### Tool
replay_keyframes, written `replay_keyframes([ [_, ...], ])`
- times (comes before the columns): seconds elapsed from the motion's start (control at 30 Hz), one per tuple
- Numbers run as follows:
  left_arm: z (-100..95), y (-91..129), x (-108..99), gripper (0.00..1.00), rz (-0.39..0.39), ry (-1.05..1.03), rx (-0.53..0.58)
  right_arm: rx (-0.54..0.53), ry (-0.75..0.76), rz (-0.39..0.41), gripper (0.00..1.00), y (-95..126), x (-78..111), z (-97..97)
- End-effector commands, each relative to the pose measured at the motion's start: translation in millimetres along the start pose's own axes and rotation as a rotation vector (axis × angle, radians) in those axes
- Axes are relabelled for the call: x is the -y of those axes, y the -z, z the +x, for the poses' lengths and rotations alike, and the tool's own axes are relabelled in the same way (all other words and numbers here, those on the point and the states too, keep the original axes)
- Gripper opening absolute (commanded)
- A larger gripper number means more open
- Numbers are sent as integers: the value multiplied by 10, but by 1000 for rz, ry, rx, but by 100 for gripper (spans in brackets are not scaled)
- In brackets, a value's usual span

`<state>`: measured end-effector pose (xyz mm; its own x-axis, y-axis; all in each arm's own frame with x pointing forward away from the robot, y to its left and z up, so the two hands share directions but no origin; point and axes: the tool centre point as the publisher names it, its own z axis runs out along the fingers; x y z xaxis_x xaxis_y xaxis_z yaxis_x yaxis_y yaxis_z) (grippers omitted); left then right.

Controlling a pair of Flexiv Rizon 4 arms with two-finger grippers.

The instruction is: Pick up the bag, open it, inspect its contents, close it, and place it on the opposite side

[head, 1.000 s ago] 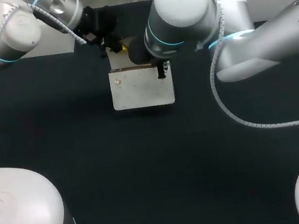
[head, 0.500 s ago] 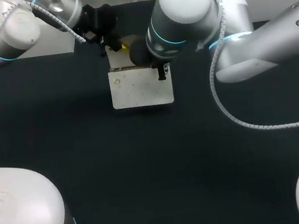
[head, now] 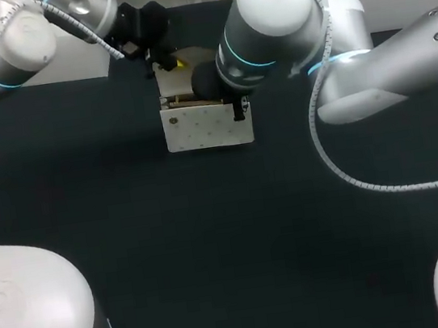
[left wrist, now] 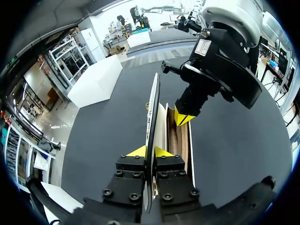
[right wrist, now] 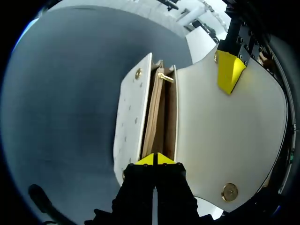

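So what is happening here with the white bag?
Both arms are holding the white bag on the dark table. The left gripper pinches the flap and holds it up, and the right gripper grips the body at the mouth. The bag is open, its tan inside visible.
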<state>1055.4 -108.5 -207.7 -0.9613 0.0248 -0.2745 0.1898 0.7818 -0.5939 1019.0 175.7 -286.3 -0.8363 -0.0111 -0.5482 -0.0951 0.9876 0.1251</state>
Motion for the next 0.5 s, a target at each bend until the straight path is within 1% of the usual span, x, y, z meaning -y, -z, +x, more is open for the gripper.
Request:
replay_keyframes([
  [0.03,35,44,23,0,9,-6,3,2,-7,1,0,-37,5,-22],
  [0.37,83,65,36,0,11,-21,-2,31,-6,33,0,-61,5,-125],
  [0.5,85,59,25,0,15,-14,-3,3,11,47,0,-119,-6,-105],
])
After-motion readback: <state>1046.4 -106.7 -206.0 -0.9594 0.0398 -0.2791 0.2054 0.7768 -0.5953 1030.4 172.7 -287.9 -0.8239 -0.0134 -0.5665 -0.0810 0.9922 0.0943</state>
